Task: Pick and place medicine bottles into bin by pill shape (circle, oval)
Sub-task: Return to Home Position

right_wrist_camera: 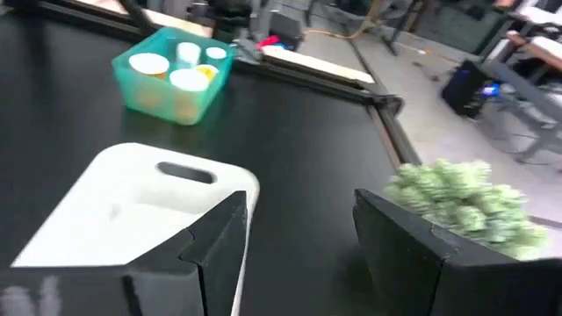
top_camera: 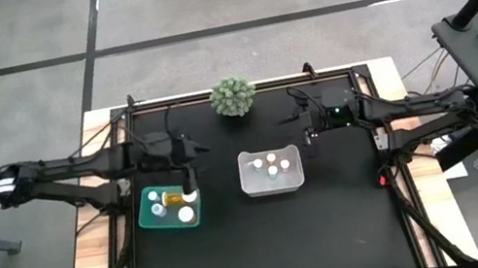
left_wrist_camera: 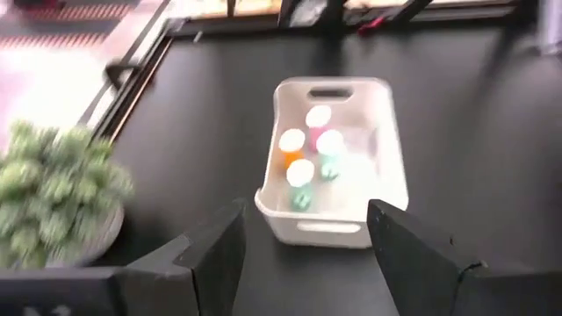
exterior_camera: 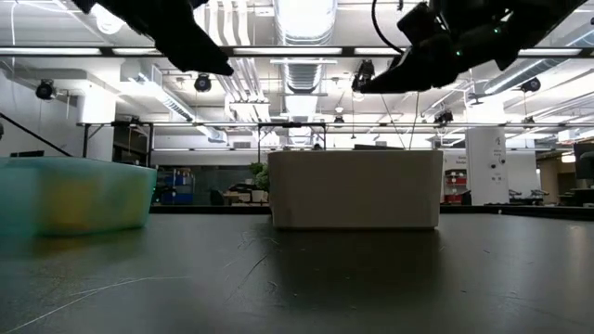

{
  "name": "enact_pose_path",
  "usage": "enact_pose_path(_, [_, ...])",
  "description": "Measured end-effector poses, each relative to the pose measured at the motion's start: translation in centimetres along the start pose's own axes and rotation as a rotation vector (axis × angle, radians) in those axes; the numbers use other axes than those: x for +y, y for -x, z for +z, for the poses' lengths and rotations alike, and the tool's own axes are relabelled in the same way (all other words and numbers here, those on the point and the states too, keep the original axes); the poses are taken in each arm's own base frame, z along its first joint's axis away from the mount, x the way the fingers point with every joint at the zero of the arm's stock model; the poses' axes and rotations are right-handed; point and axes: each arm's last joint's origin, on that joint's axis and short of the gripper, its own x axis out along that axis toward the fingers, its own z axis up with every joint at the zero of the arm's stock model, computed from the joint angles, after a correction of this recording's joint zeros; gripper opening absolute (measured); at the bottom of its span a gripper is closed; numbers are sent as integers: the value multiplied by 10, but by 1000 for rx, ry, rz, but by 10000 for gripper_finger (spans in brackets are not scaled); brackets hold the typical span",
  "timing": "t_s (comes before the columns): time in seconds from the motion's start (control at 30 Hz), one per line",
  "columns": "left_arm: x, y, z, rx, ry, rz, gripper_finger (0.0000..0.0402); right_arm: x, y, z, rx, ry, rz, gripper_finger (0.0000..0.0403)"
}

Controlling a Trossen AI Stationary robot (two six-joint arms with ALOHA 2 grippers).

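We start at the middle of the table (top_camera: pixel 269 247), where the white bin (top_camera: pixel 250 187) sits. Through the left wrist view we count four bottles (left_wrist_camera: pixel 299 173) standing upright inside it, each under a round white cap and bunched close together. One has an orange body, one is pink, and two look greenish. Over to the left, well apart from it, we find the teal bin (top_camera: pixel 148 219). It holds its own cluster of white-capped bottles with a patch of amber-yellow among them, though we cannot tell exactly how many. So we see bottles in both bins, with the amber one in the teal bin lying on its side.

Up to the arms now. The left gripper (top_camera: pixel 189 172) hangs over the far right corner of the teal bin and faces across toward the white bin. Its fingers (left_wrist_camera: pixel 215 254) are spread wide and hold nothing. The right gripper (top_camera: pixel 308 135) hovers just off the far right corner of the white bin, looking back over that bin toward the teal one. Its fingers (right_wrist_camera: pixel 399 241) are also set wide apart and empty. From table height we see both arms high above the rims of the bins, touching neither. At the back edge of the table, between the two arms, stands the green spiky plant (top_camera: pixel 233 96).
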Motion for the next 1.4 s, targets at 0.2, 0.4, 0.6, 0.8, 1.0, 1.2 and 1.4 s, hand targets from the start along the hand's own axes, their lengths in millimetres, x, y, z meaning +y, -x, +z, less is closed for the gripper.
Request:
enact_pose_path(0.2, [22, 16, -20, -109, -5, -11, 179, 7, 11, -6, -24, -38, 40, 201])
enact_pose_path(0.4, [29, 35, -39, -198, -12, 40, 110, 13, 35, -7, -85, -74, 18, 201])
enact_pose_path(0.6, [28, 47, -56, -295, -8, 70, 53, 22, 62, -11, -142, -75, 0, 201])
enact_pose_path(0.8, [25, 60, -65, -388, -14, 94, 17, 30, 90, -13, -216, -36, -28, 201])
enact_pose_path(1.0, [23, 70, -72, -473, -22, 109, 1, 41, 133, -14, -436, 43, -96, 201])
enact_pose_path(1.2, [20, 77, -87, -524, -22, 116, 0, 50, 154, -22, -554, 65, -109, 201])
enact_pose_path(1.4, [17, 82, -106, -581, -27, 126, 0, 56, 159, -25, -616, 61, -26, 201])
